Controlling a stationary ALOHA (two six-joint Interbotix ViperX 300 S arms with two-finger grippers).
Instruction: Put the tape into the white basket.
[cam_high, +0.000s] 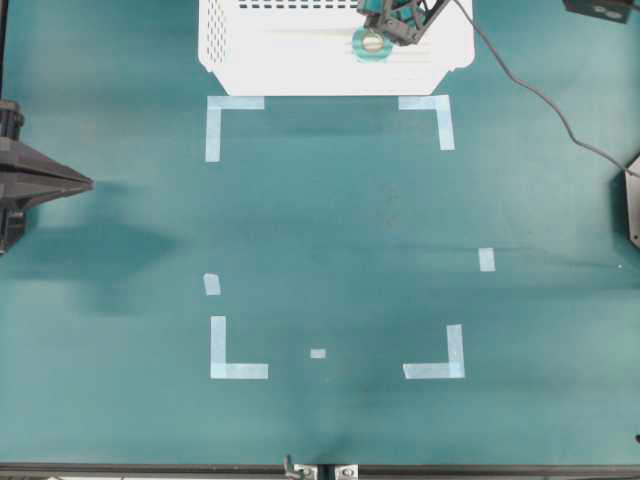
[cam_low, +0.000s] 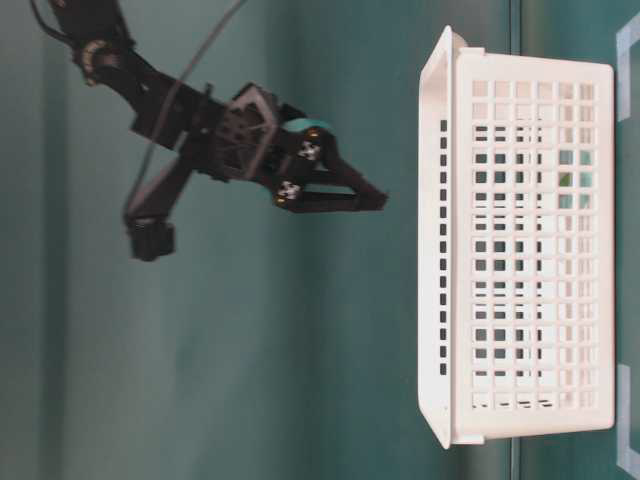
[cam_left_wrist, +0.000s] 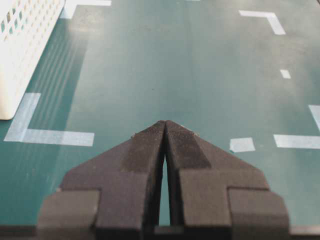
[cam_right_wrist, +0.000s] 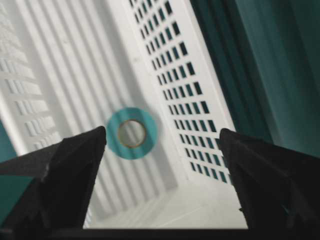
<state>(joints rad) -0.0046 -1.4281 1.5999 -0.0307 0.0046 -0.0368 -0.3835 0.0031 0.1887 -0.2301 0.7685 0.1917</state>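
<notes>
The tape, a small teal ring with a tan core, is inside the white basket at the table's far edge. In the right wrist view the tape shows face-on and slightly blurred over the ribbed floor of the basket, near a perforated wall. My right gripper hangs above it, open wide, with nothing between its fingers. The table-level view shows my right gripper outside the rim of the basket. My left gripper is shut and empty above the mat at the left edge.
Pale-blue strips and corner marks lie flat on the green mat. A grey cable runs from the right arm to the right edge. The basket's corner stands right of and beyond my left gripper.
</notes>
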